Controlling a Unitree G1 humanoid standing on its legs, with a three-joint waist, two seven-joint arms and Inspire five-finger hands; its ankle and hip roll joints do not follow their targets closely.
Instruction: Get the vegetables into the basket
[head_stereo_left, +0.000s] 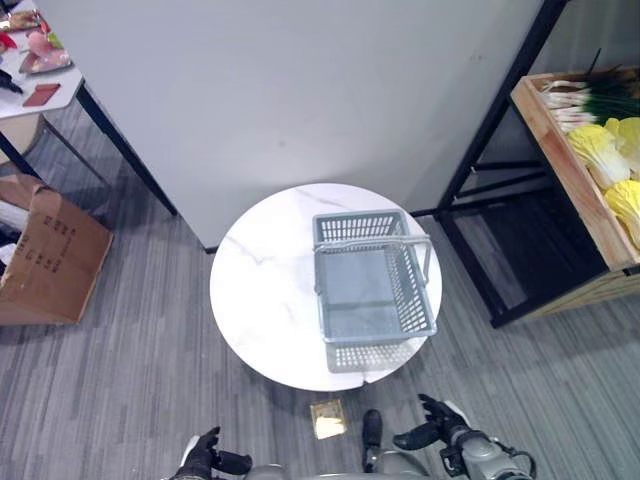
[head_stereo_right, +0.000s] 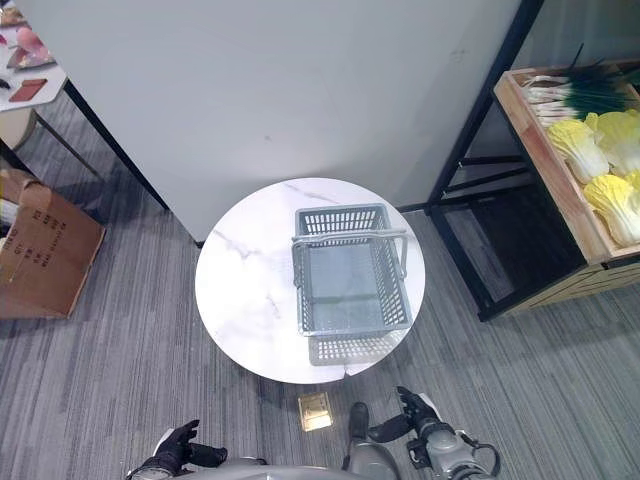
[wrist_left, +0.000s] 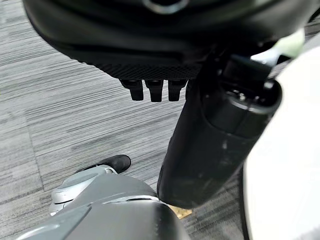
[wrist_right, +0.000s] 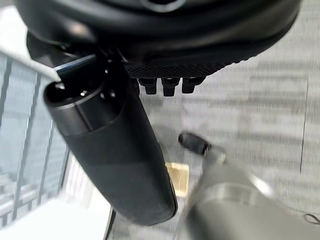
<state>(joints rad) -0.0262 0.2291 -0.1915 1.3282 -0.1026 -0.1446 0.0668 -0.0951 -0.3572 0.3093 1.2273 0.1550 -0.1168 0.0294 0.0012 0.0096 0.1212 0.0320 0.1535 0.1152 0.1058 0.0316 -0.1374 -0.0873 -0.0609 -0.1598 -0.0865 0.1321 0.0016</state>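
Observation:
An empty grey plastic basket (head_stereo_left: 375, 355) stands on the right half of a round white marble table (head_stereo_left: 265, 290), its handle (head_stereo_left: 372, 241) folded across the top. The vegetables lie in a wooden crate (head_stereo_left: 565, 165) on a black shelf at the far right: pale yellow cabbages (head_stereo_left: 598, 150) and green onions (head_stereo_left: 590, 98). My left hand (head_stereo_left: 205, 455) hangs low at the near left, open and holding nothing. At the near right, short of the table's front edge, my right hand (head_stereo_left: 440, 425) is also open and holding nothing. The right wrist view catches the basket's wall (wrist_right: 20, 130) beside the thumb (wrist_right: 110, 150).
The black shelf frame (head_stereo_left: 480, 270) stands right of the table. A white wall panel (head_stereo_left: 300, 90) rises behind it. A cardboard box (head_stereo_left: 55, 255) sits on the floor at the left, below another table (head_stereo_left: 55, 100) with packaged goods. A brass floor socket (head_stereo_left: 327, 418) lies by the near edge.

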